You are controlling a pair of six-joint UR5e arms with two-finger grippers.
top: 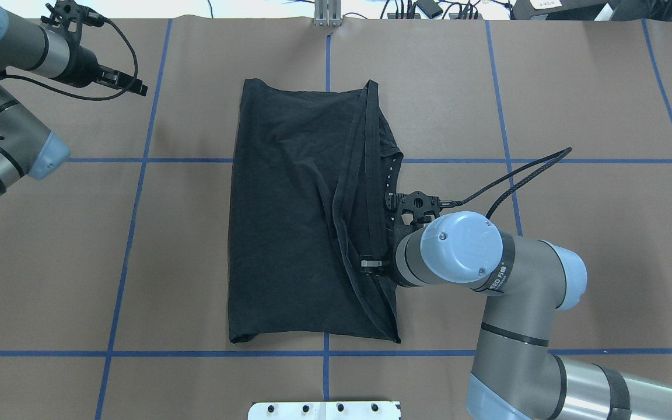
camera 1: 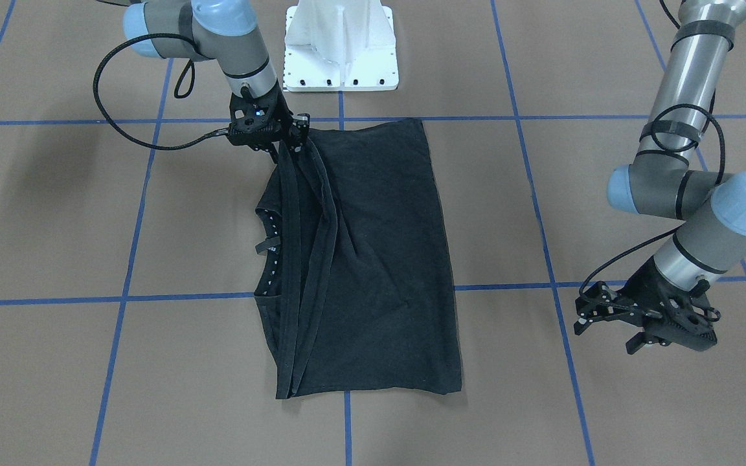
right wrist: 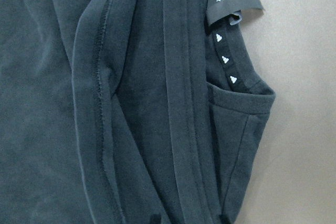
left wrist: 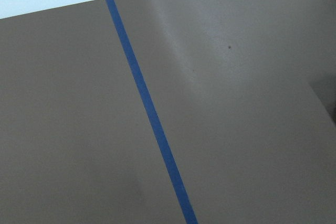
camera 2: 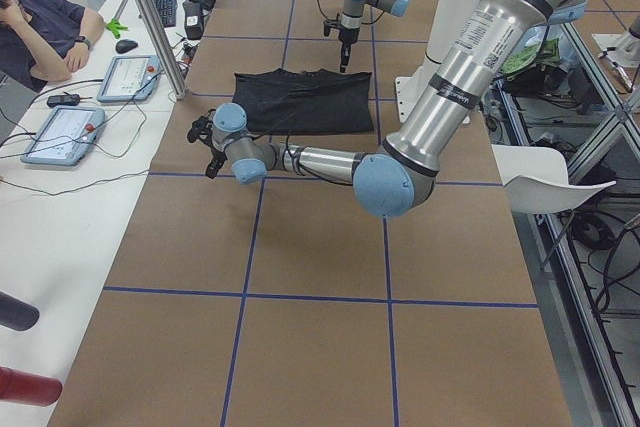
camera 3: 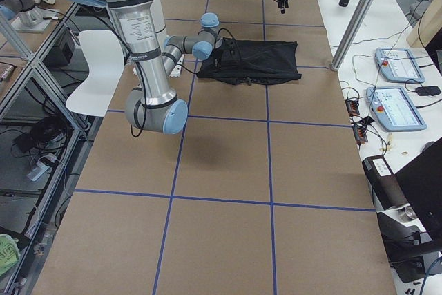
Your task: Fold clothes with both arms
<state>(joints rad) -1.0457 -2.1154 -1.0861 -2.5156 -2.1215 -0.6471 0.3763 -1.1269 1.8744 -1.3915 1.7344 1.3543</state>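
Observation:
The black T-shirt [camera 1: 379, 259] lies folded lengthwise on the brown table, its chest print hidden. It also shows in the overhead view [top: 289, 221]. Its collar with small white marks [right wrist: 226, 61] faces the robot's right side [top: 391, 175]. My right gripper [camera 1: 300, 136] is opening at a folded edge of the shirt near the robot's end, and folds run from it to the far corner; overhead it shows by the shirt's right edge [top: 371, 264]. My left gripper [camera 1: 580, 316] hangs open and empty over bare table, well off the shirt's side [top: 135, 86].
The white pedestal base [camera 1: 340, 45] stands at the robot's edge of the table. Blue tape lines [left wrist: 152, 114] grid the brown cover. An operator [camera 2: 40, 27] and control tablets [camera 2: 130, 77] are at a side table beyond the far edge.

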